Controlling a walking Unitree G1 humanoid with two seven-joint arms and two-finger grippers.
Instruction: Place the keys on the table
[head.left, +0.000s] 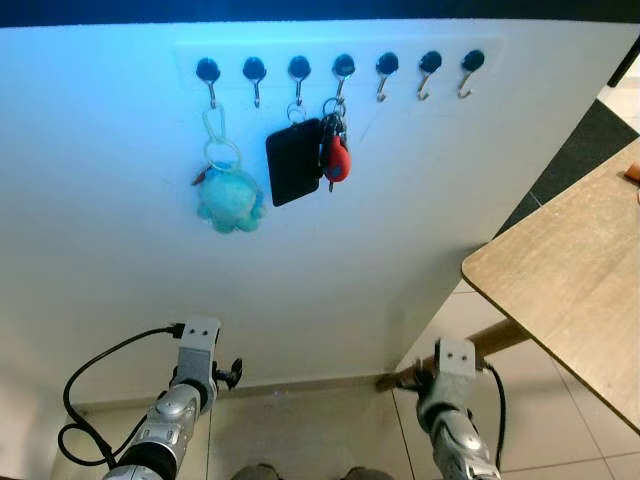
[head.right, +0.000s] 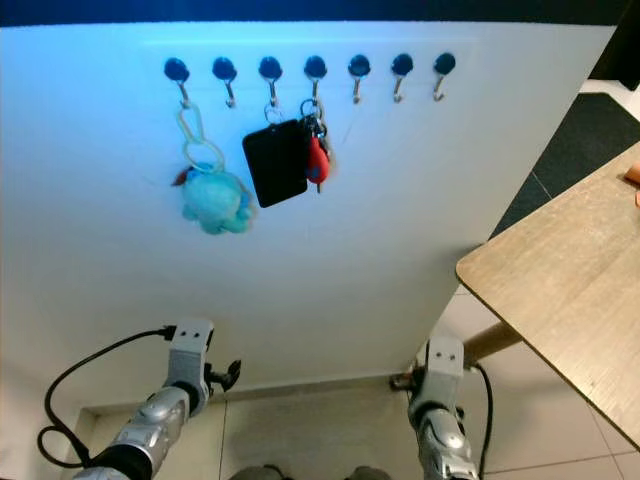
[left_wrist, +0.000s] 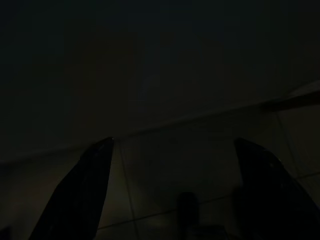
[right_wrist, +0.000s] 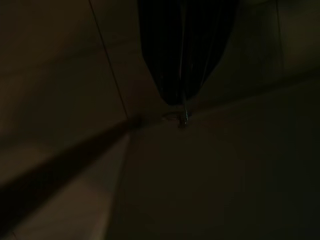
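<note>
Both arms hang low at the bottom of the head views, pointing down at the tiled floor (head.left: 300, 420). Left gripper (left_wrist: 172, 150) has its two black fingers spread wide apart in its dark wrist view, nothing between them. Right gripper (right_wrist: 182, 97) has its fingers pressed together into one dark tip, with a small, thin bit of metal sticking out at the end as far as I can make out.

Now the keys (head.left: 334, 150): they're way up above both grippers, hanging on the white wall (head.left: 420, 220) from the fourth hook in a row of seven dark-capped hooks (head.left: 343, 70). It's a small bunch with a red fob, well apart from either gripper. Touching the bunch on its left-arm side is a flat black tag (head.left: 294, 160) on the third hook. Further toward the left-arm side, a teal plush toy (head.left: 230, 200) dangles from the first hook on a pale loop and ring. The second hook and the last three have nothing on them.

Off past the right gripper, higher than it and to its outer side, sits the wooden table (head.left: 580, 270), with one of its legs (head.left: 470, 350) slanting down to the floor near the right arm.
</note>
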